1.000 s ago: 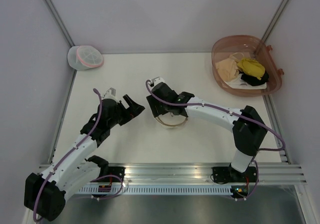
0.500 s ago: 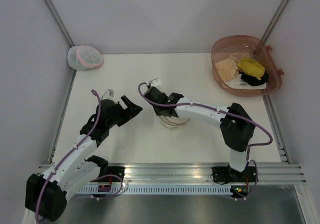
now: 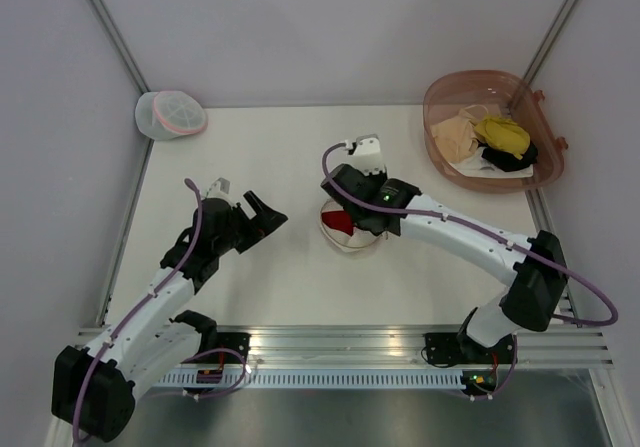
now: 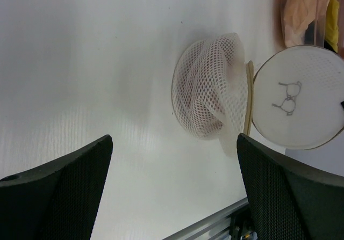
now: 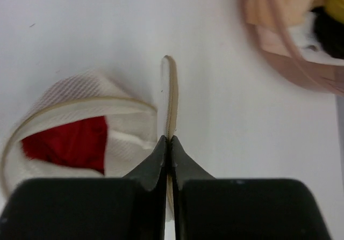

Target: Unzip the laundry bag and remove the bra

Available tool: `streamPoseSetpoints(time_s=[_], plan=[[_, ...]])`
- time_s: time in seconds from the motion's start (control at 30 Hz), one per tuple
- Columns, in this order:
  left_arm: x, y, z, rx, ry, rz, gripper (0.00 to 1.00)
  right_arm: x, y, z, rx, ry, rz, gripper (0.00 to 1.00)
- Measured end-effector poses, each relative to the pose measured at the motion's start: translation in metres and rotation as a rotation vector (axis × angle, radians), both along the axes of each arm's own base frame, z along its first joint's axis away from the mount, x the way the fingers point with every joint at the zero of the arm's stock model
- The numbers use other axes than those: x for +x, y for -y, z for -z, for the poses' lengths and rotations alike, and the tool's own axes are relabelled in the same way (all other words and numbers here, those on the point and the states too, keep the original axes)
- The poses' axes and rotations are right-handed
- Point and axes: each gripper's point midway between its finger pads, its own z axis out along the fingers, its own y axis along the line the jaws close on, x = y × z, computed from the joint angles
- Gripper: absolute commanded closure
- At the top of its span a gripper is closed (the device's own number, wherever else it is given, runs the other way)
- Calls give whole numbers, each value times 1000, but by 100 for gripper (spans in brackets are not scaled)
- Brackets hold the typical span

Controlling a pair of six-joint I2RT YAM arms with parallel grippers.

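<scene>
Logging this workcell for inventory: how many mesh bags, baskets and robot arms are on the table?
Mesh bags: 2, the cream bag and the pink-banded bag
Baskets: 1, the basket
Robot arms: 2, the left arm and the right arm
Total: 5

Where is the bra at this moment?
In the top view the red bra sits mid-table inside the opened laundry bag, beside the right hand that grips the bag.
</scene>
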Motion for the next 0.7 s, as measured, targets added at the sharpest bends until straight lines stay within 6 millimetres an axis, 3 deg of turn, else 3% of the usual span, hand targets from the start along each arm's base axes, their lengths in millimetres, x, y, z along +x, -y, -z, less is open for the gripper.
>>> streamPoseSetpoints(time_s=[0.07, 0.1, 0.13, 0.23, 0.33, 0.5, 0.57, 0.7], plan=[[0, 1, 2, -2, -7, 6, 1, 7, 38, -8, -65, 35, 134, 68], [0, 2, 3, -3, -13, 10, 0, 12, 59, -7, -109, 42, 212, 30], [0, 3, 3, -5, -15, 14, 0, 15, 76, -5, -160, 40, 267, 19], [0, 7, 2, -16, -13, 34, 0, 20, 124, 12, -325, -1, 431, 14], [0, 14, 0, -29, -1, 80, 1, 15, 130, 19, -379, -26, 447, 14], [14, 34, -8, -17, 14, 196, 0, -2, 86, 9, -94, -11, 231, 20], [25, 45, -14, 0, 31, 244, 0, -12, 70, -5, 62, 11, 131, 21], [49, 75, -29, 46, 86, 337, 0, -11, 47, -20, 231, 48, 20, 23]])
